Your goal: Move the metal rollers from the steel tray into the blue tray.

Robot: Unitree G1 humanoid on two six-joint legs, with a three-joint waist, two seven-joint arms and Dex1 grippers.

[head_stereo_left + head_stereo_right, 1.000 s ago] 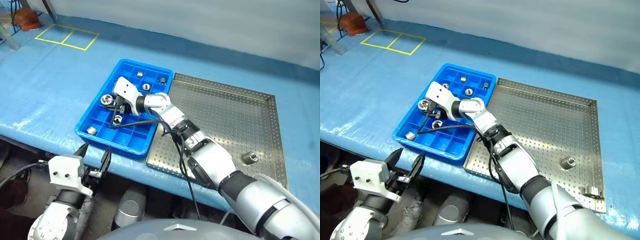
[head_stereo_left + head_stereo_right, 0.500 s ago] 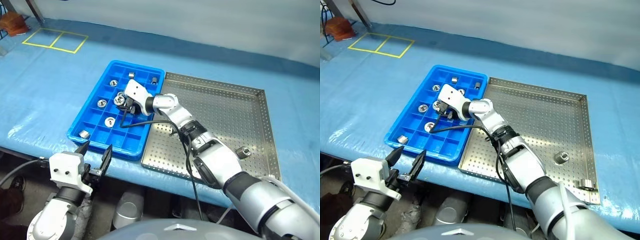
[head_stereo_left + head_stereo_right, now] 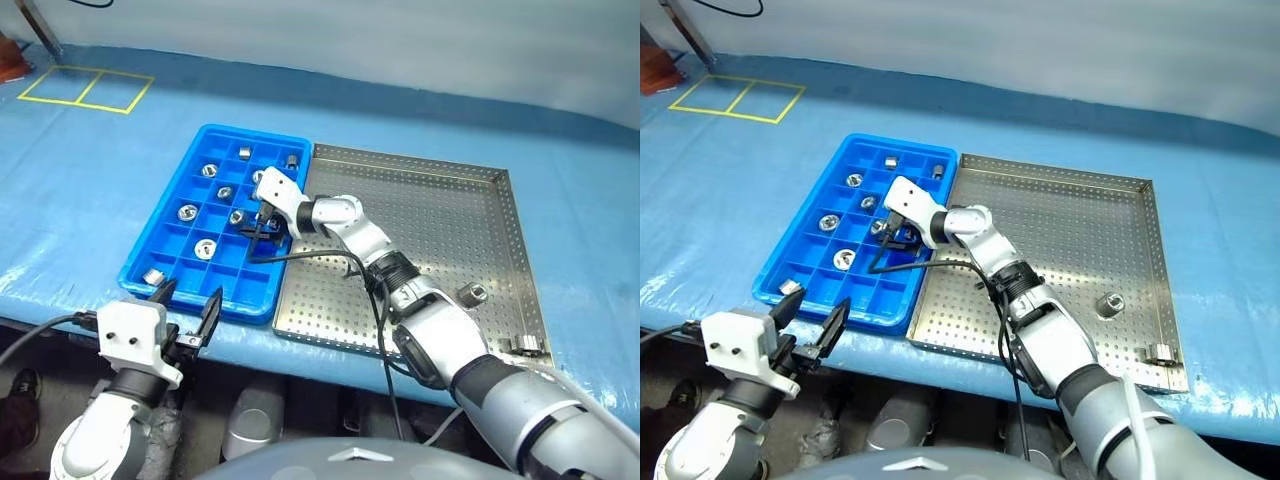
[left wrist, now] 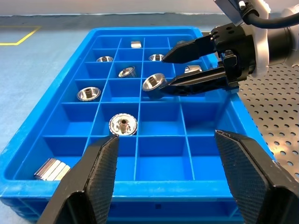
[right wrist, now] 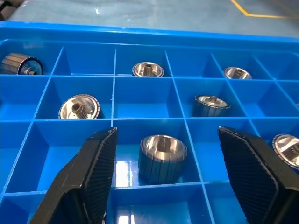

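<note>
Desk (image 3: 80, 180) under blue cloth carries everything. Steel tray (image 3: 440, 215) sits at 3 o'clock of the blue tray (image 3: 165, 235), rims touching or just beside, can't tell which. Steel tray nearly bare: one roller (image 3: 472, 293) toward its near right part, another roller (image 3: 527, 345) at the near right corner by the rim. Blue tray holds about nine metal rollers, one per compartment, mostly in the far and middle rows, plus one lying on its side in the near left corner cell (image 4: 52, 169).

Right hand (image 3: 262, 224) reaches across from 3 o'clock over the blue tray's right columns, fingers spread wide, nothing between them. Just-placed roller (image 5: 162, 157) stands upright in the cell straight under that hand, clear of both fingers. Left hand (image 3: 188, 312) hangs off the desk's near edge at 6 o'clock of the blue tray, fingers open, empty.

Step in hand, as I judge it: release done, drop-off of one roller finished. Next move calls for lifting the right hand clear of the compartment walls, swinging toward 3 o'clock over the steel tray, and coming down on one of the two remaining rollers. The corner one sits tight to the rim, probably the harder pick.
</note>
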